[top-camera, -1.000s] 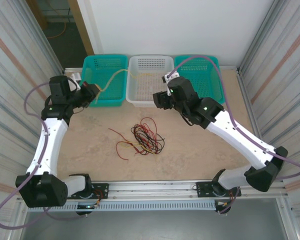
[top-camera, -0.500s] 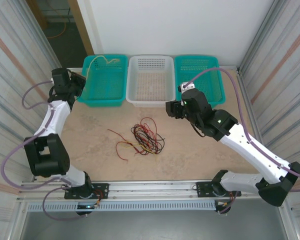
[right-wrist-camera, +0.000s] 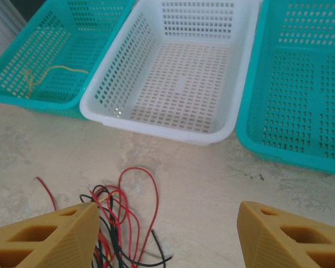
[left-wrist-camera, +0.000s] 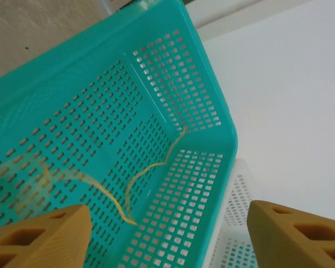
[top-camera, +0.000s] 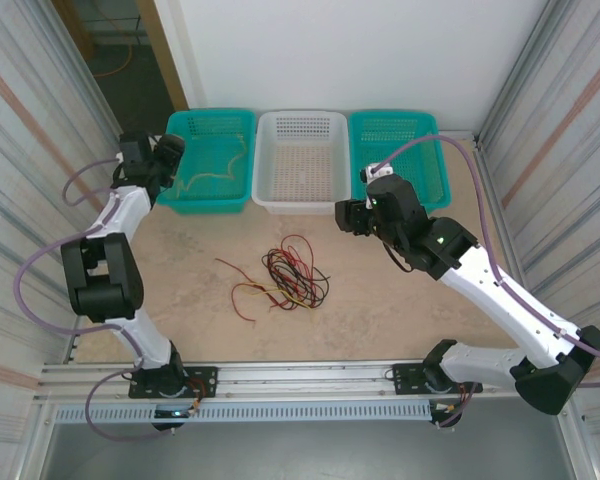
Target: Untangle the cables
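Note:
A tangle of red, black and pale yellow cables (top-camera: 292, 276) lies on the table's middle; the right wrist view has it at the lower left (right-wrist-camera: 114, 223). One pale yellow cable (top-camera: 216, 168) lies loose inside the left teal basket (top-camera: 206, 205), curling over its floor (left-wrist-camera: 151, 167). My left gripper (top-camera: 170, 152) hangs at that basket's left edge, open (left-wrist-camera: 167, 240), with nothing between its fingers. My right gripper (top-camera: 346, 215) hovers open (right-wrist-camera: 167, 240) above the table, to the right of the tangle and in front of the white basket, holding nothing.
Three baskets stand in a row at the back: the left teal one, a white one (top-camera: 300, 205) and a right teal one (top-camera: 400, 135). Metal side walls close the table left and right. A rail runs along the near edge.
The left gripper has opened and let go of the pale yellow cable, which now lies in the left teal basket. The left arm swung back left; the right arm shifted slightly.

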Robot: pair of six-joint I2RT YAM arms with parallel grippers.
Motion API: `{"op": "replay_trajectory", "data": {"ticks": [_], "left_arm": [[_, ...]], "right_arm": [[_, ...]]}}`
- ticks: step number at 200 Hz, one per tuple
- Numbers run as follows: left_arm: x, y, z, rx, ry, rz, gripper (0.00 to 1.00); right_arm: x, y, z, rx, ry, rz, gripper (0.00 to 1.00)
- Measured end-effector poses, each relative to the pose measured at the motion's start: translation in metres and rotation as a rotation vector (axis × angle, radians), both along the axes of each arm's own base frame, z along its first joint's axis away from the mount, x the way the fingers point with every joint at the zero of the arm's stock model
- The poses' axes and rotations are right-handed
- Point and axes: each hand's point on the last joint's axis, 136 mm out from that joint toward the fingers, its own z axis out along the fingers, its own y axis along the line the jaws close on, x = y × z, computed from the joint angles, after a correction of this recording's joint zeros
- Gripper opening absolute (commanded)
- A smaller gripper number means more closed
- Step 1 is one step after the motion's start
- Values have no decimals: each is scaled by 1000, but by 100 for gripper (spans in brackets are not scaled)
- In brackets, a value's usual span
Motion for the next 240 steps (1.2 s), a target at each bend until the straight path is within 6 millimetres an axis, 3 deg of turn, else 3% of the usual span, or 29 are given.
{"op": "replay_trajectory", "data": {"ticks": [26, 54, 87, 107, 117, 127, 146, 162, 180, 206, 219, 240], "left_arm": [[-3, -13, 9, 58, 5, -37, 79], [-21, -16, 38, 161, -12, -53, 79], [-67, -27, 100, 272, -101, -97, 67], [-106, -57, 116, 333, -153, -207, 62], [-127, -80, 107, 363, -147, -304, 59], [-147, -103, 85, 396, -112, -414, 56], [-191, -145, 14, 438, 39, -649, 51], [-237, -167, -47, 463, 202, -817, 50], [-286, -183, -91, 478, 342, -965, 55], [-325, -189, -117, 488, 451, -1048, 54], [-332, -188, -123, 471, 487, -1042, 51], [-338, -184, -131, 447, 539, -1006, 51]], "right_arm": [[0, 2, -1, 3, 4, 7, 65], [1, 6, -5, 5, 18, 18, 65], [2, 14, -15, 20, 60, 27, 64], [2, 23, -29, 45, 103, 35, 64], [2, 28, -41, 61, 134, 41, 64], [0, 33, -56, 72, 177, 47, 63], [-5, 45, -92, 79, 284, 60, 60], [-10, 57, -122, 70, 372, 76, 58], [-19, 71, -154, 46, 465, 96, 53], [-30, 88, -190, 17, 572, 120, 52], [-38, 95, -201, 1, 605, 136, 51], [-52, 115, -208, -23, 635, 201, 41]]}}
